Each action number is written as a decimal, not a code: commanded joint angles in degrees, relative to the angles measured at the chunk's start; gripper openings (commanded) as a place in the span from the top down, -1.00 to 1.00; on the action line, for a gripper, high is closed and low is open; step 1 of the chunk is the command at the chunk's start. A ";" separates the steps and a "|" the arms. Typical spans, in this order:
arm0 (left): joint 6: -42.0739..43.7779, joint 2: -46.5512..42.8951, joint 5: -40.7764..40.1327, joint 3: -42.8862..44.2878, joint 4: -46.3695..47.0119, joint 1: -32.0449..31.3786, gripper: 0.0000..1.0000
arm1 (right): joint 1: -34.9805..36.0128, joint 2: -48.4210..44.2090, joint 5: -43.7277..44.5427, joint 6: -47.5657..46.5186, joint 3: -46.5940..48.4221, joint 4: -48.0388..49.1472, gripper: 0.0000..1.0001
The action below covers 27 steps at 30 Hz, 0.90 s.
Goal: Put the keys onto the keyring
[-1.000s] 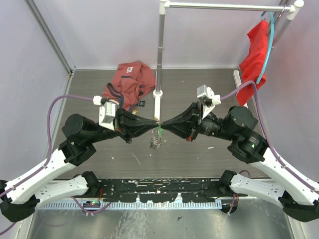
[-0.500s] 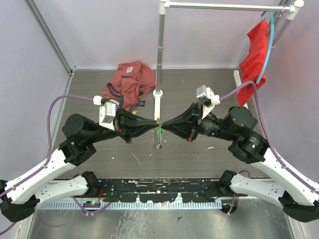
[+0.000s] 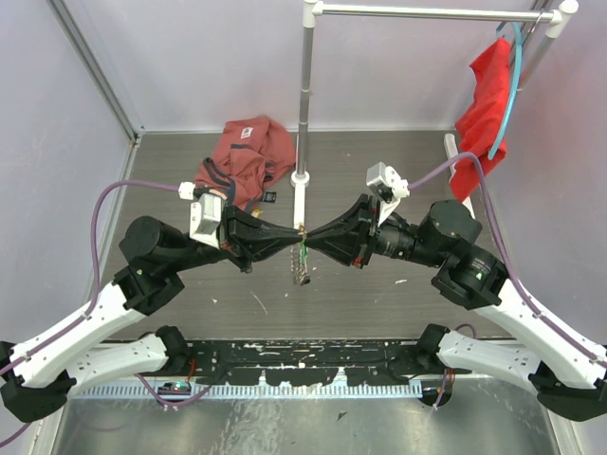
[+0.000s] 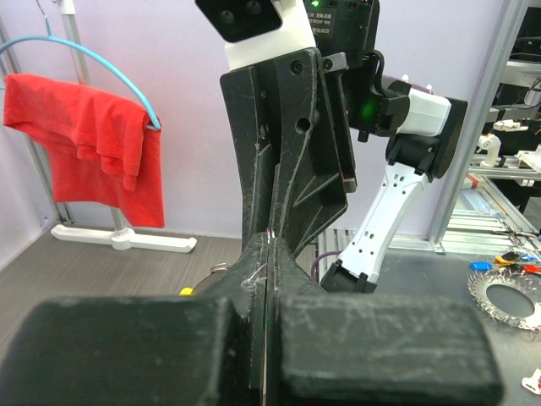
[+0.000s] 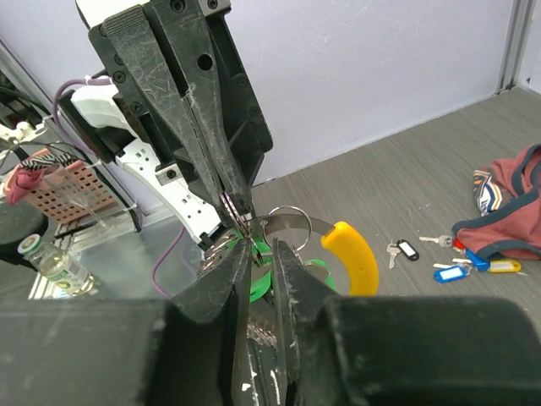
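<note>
So, biggest thing first: the dark wood-grain table (image 3: 427,171), with a metal rack (image 3: 305,95) standing at the back middle of it. The left arm (image 3: 104,313) and right arm (image 3: 512,303) both reach in toward the center and meet nose to nose just in front of the rack's base. A crumpled maroon garment (image 3: 248,152) lies on the table behind the left arm, and a red cloth (image 3: 486,104) hangs from a blue hanger on the right end of the rack.

Now the business end. The left gripper (image 5: 237,218) is squeezed fully closed, and from the right wrist cam its tips look pinched onto the keyring (image 5: 287,222), holding it up above the table between the two arms. The right gripper (image 5: 260,245) sits tip to tip with it, its fingers parted just a crack. I can't see anything actually clamped between them, only a bit of green showing through the gap.

The ring's curved yellow tag (image 5: 353,258) sticks out to the side. A green tag (image 3: 304,252) and a bunch of small silvery keys (image 3: 303,273) dangle straight down from the ring, right under where the tips meet.

Smallest stuff: the loose keys (image 5: 452,272), with blue, yellow and black tags, lie on the table just beside the maroon garment, well apart from the ring.
</note>
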 commanded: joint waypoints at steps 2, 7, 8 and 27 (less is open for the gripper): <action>-0.78 -0.50 0.53 0.54 5.10 -0.25 1.00 | 0.31 -1.63 0.95 -5.75 3.43 0.82 0.51; -1.70 -0.70 0.52 0.44 6.39 -0.23 1.00 | 0.31 -2.44 -1.49 -9.93 3.24 3.89 0.44; -1.93 -0.71 0.63 0.43 6.64 -0.23 1.00 | 0.31 -2.29 -2.26 -10.32 3.29 4.47 0.43; -4.16 0.54 2.60 0.22 9.29 -0.21 1.00 | 0.35 0.67 -7.69 -10.84 3.36 9.28 0.71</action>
